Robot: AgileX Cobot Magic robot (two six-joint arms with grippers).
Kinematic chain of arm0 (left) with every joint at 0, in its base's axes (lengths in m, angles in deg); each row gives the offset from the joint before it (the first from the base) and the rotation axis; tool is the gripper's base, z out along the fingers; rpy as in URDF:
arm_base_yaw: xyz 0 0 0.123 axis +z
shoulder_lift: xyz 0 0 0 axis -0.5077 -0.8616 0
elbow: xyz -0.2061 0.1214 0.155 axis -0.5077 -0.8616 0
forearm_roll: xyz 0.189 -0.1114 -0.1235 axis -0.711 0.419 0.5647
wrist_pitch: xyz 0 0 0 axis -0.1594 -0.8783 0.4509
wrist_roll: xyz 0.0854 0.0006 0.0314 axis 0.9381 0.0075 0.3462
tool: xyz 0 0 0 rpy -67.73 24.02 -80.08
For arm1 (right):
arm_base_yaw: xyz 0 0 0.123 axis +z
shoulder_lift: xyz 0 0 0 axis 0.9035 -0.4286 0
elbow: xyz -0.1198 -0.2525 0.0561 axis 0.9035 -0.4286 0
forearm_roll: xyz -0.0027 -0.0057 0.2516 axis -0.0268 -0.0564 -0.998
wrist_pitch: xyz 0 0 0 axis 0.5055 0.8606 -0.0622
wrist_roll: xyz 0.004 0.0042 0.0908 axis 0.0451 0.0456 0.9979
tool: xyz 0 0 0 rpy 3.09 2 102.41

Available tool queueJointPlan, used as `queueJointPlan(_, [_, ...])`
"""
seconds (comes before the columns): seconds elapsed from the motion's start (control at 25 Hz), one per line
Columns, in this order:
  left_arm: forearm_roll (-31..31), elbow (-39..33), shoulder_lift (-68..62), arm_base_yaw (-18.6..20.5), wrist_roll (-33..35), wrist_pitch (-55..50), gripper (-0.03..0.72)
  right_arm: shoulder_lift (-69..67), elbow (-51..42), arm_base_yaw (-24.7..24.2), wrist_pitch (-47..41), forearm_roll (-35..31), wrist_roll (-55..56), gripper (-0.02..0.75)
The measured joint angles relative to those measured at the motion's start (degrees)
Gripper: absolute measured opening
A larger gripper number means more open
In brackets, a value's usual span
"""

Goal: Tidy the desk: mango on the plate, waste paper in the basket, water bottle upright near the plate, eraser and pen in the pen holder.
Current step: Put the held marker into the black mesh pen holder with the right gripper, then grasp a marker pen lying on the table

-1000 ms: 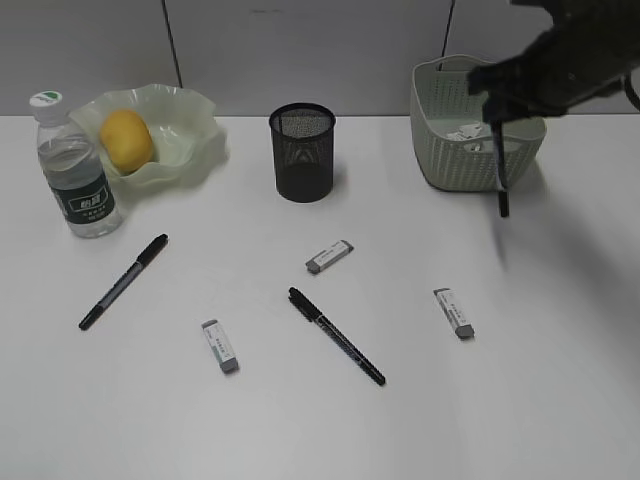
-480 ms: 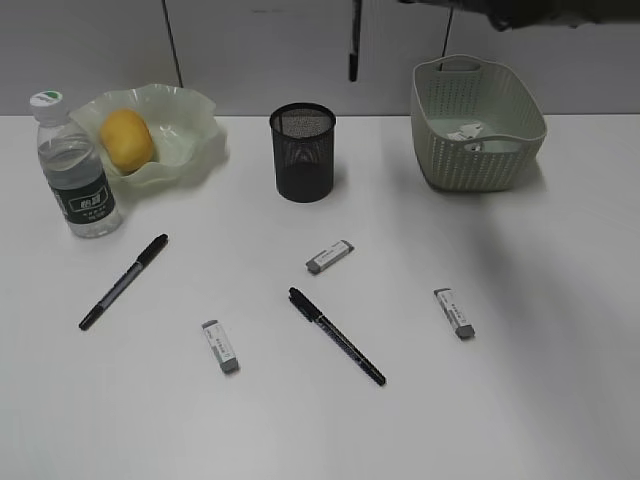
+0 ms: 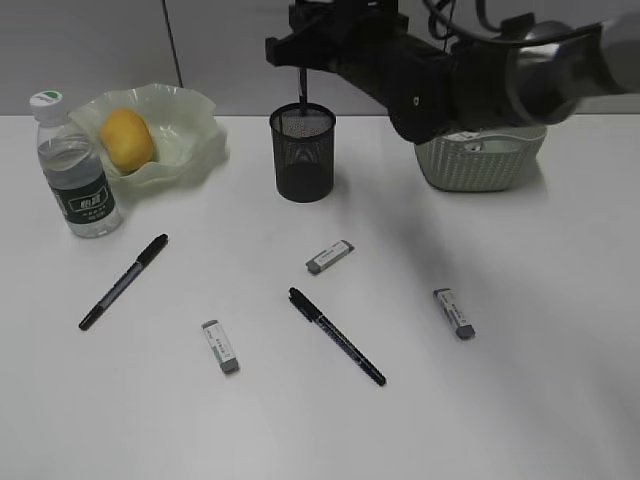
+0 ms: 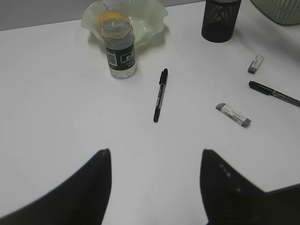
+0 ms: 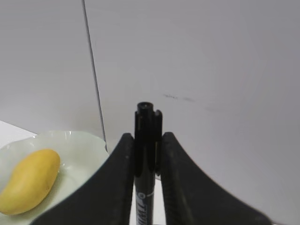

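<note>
My right gripper (image 3: 303,58) is shut on a black pen (image 3: 302,92) that hangs upright, its lower end at the mouth of the black mesh pen holder (image 3: 302,160). In the right wrist view the pen (image 5: 147,154) sits clamped between the fingers. The mango (image 3: 125,138) lies in the wavy green plate (image 3: 192,122), and the water bottle (image 3: 76,172) stands upright beside it. Two more pens (image 3: 125,281) (image 3: 337,336) and three erasers (image 3: 329,256) (image 3: 219,346) (image 3: 454,312) lie on the desk. My left gripper (image 4: 154,157) hovers open over bare desk.
The green woven basket (image 3: 480,160) stands at the back right, partly behind my right arm, with white waste paper (image 3: 470,140) inside. A grey panelled wall runs along the desk's far edge.
My right arm has swung left from beside the basket to above the pen holder, carrying the pen, which now hangs with its tip at the holder's mouth. Nothing on the desk has moved.
</note>
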Motion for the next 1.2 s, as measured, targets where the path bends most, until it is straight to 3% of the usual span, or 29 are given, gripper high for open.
queueJointPlan(0.24, [0.0,0.0,0.0,0.0,0.0,0.0,0.454,-5.0,2.1,0.1,-0.3,0.0,0.0,0.169])
queueJointPlan(0.44, [0.0,0.0,0.0,0.0,0.0,0.0,0.454,-5.1,2.2,0.1,-2.9,0.0,0.0,0.396])
queueJointPlan(0.6, [0.0,0.0,0.0,0.0,0.1,0.0,0.454,-3.8,2.2,0.1,-8.9,0.0,0.0,0.467])
queueJointPlan(0.76, [0.0,0.0,0.0,0.0,0.1,0.0,0.454,1.1,2.2,0.1,-20.6,0.7,0.0,0.477])
queueJointPlan(1.2, [0.0,0.0,0.0,0.0,0.1,0.0,0.454,15.4,2.3,-0.1,-70.3,2.2,0.0,0.470])
